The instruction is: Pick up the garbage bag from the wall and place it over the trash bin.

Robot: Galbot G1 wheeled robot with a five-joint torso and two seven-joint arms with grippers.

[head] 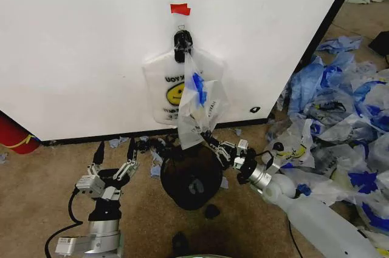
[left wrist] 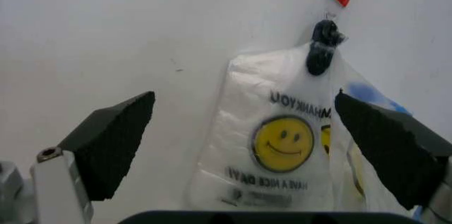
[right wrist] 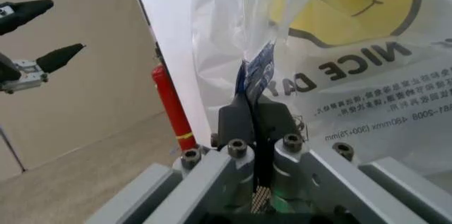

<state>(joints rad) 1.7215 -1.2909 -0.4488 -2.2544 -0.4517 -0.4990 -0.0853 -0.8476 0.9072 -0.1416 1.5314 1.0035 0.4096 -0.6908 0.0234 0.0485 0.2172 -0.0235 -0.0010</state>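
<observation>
Brown carpet (head: 36, 191), white wall (head: 79, 45), discarded bags (head: 352, 112) heaped right

red cylinder (head: 13, 136), red tape (head: 180, 9), loose bags (head: 340, 112)

Garbage bag (head: 182, 91): translucent white, yellow smiley face outlined in black, black lettering, blue on the handle. Black clip (head: 182, 44) at its top; red tape (head: 180, 9) on the wall above. Wall (head: 79, 45): plain white, black strip along the base. Trash bin (head: 192, 180): black mesh. Red cylinder (head: 13, 133) with a yellow band. Floor (head: 42, 179): tan carpet. Loose bags (head: 346, 112): white streaked with blue. Left gripper (head: 115, 159): black fingers on silver metal. Right gripper (head: 209, 139): black fingers, grey metal frame; white forearm behind.
</observation>
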